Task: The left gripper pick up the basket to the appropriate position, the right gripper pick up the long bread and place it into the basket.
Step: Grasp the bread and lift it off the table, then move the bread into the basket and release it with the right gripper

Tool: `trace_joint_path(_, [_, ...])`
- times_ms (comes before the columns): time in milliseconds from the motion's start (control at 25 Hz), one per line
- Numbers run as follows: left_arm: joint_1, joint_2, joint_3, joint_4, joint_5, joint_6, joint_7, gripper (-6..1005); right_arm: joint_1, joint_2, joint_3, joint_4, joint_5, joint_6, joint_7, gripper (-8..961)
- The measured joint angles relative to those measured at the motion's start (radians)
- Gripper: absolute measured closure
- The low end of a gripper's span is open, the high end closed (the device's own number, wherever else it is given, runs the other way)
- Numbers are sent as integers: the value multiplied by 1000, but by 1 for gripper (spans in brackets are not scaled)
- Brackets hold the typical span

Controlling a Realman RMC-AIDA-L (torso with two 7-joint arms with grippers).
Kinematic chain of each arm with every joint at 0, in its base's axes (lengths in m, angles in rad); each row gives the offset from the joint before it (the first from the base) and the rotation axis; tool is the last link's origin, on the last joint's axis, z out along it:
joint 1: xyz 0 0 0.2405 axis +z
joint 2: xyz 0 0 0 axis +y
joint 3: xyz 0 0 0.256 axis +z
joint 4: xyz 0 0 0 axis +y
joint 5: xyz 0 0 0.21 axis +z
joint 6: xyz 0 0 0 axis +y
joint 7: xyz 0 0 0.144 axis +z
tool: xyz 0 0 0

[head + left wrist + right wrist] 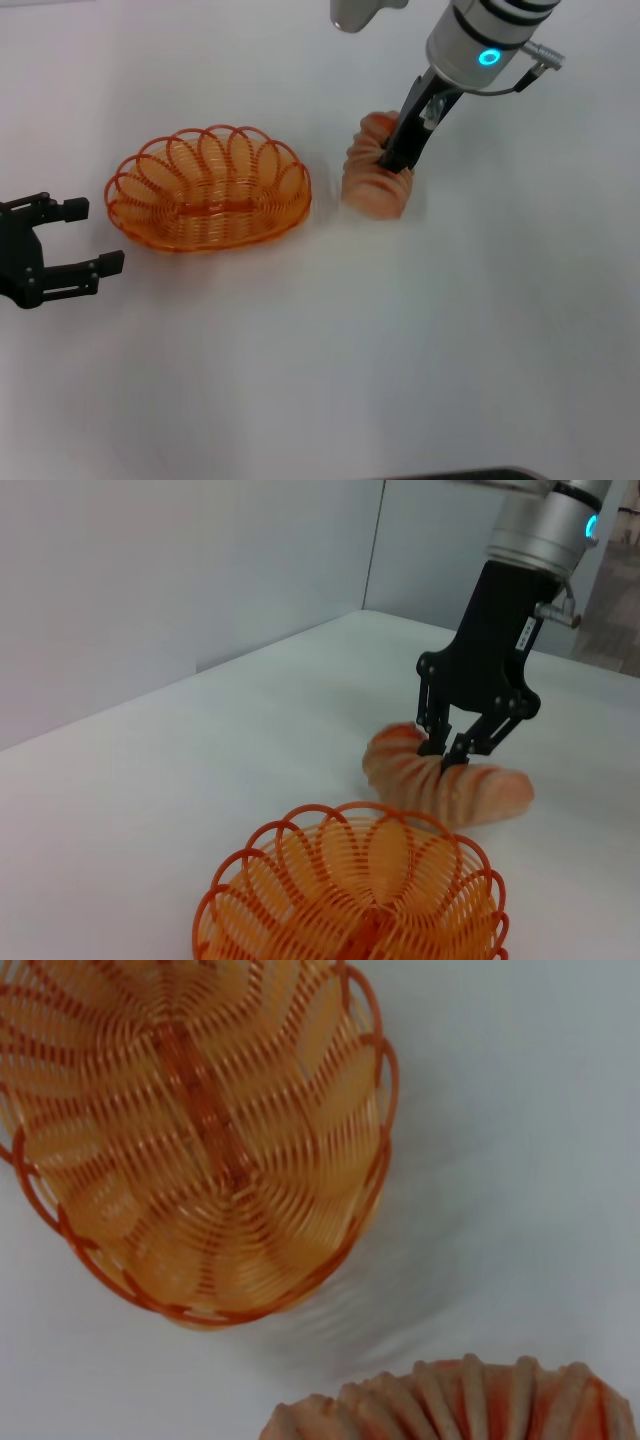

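1. The basket [209,190] stands upright on the white counter [330,360], empty, with its open mouth facing up. This orientation leaves it ready to receive a load from above.

2. The left gripper [62,247] rests low at the robot's left, just beside the basket's end and apart from it. Its fingers are spread wide and hold nothing. The basket appears already positioned, so this arm is judged idle and clear of the transfer path.

3. The long bread [376,178] lies on the counter just to the right of the basket, near but not touching it. The loaf curves along its length.

4. The right gripper [397,153] holds the loaf's middle. In the left wrist view its fingers [432,745] straddle the ridged body, closed in against both sides. A mid-length grasp is judged to balance the loaf for lifting.

5. Whether the bread is off the counter cannot be determined; it appears seated.
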Motion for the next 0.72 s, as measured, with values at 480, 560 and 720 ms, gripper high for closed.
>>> trace_joint_path(480, [0, 2, -9, 3, 0, 10, -2, 185, -62, -7, 9, -157, 2, -32, 5, 761])
trace_joint_path(560, [-1, 2, -9, 3, 0, 16, -3, 185, -76, -10, 20, -205, 2, -36, 2, 762])
trace_joint_path(720, [-6, 6, -9, 3, 0, 20, -11, 186, -80, -16, 67, -257, 4, -46, -36, 764])
